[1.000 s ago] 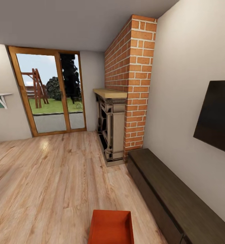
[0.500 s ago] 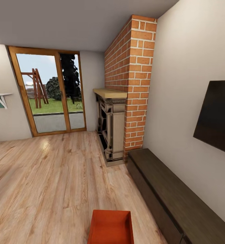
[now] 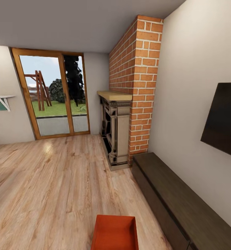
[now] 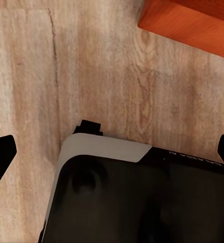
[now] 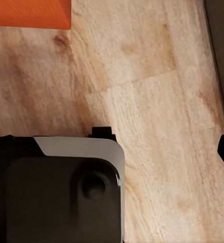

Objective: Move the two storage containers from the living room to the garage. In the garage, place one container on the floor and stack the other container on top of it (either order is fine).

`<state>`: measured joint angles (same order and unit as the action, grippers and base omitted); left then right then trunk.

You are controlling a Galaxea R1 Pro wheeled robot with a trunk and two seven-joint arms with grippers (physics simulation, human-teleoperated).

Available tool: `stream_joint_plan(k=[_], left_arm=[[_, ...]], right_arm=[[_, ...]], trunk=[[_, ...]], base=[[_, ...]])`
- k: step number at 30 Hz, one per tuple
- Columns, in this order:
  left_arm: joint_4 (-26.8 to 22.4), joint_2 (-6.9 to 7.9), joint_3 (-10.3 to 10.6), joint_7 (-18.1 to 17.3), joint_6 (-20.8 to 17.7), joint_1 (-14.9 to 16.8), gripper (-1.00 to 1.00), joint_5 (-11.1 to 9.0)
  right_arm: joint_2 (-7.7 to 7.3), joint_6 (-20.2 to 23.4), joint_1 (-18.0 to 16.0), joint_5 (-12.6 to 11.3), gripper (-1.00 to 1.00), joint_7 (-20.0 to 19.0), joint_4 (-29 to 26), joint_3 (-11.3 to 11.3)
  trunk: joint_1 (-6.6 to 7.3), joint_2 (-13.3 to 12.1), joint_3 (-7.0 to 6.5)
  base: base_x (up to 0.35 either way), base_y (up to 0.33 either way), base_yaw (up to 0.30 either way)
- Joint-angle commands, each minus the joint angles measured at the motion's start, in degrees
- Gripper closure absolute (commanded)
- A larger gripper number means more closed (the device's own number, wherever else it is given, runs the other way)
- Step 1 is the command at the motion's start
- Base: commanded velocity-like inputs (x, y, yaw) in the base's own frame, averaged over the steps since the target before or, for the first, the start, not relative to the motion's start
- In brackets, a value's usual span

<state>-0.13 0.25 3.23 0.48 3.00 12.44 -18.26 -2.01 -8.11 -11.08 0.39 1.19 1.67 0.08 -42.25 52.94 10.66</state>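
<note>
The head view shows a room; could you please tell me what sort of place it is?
Most likely a living room: a brick fireplace, a wall-mounted TV and a glazed patio door.

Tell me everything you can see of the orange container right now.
The storage container is an orange-red, open-topped rectangular bin with plain smooth walls and no lid. In the head view its inside looks empty and it stands upright on the light wood-plank floor, directly ahead at the view's bottom edge, which cuts off its near end. It lies left of the dark low cabinet, apart from it. Each wrist view catches one corner of it; nothing visibly grips it.
</note>
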Motion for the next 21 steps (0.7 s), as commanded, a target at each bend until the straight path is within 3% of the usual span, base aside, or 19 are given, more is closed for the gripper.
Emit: stream_joint_plan(k=[1, 21], left_arm=[[0.04, 0.0, 0.34, 0.05, 0.17, 0.04, -1.0, -0.37], [0.03, -0.07, 0.38, 0.05, 0.17, 0.04, -1.0, -0.37]], right_arm=[[0.0, -0.33, -0.08, 0.05, -1.0, 0.12, 0.18, 0.01], [0.1, -0.41, -0.08, -0.03, -1.0, 0.18, 0.18, -0.15]], trunk=[[-0.01, 0.06, 0.08], [-0.01, 0.06, 0.08]], base=[[0.0, 0.0, 0.0], [0.035, 0.047, -0.003]])
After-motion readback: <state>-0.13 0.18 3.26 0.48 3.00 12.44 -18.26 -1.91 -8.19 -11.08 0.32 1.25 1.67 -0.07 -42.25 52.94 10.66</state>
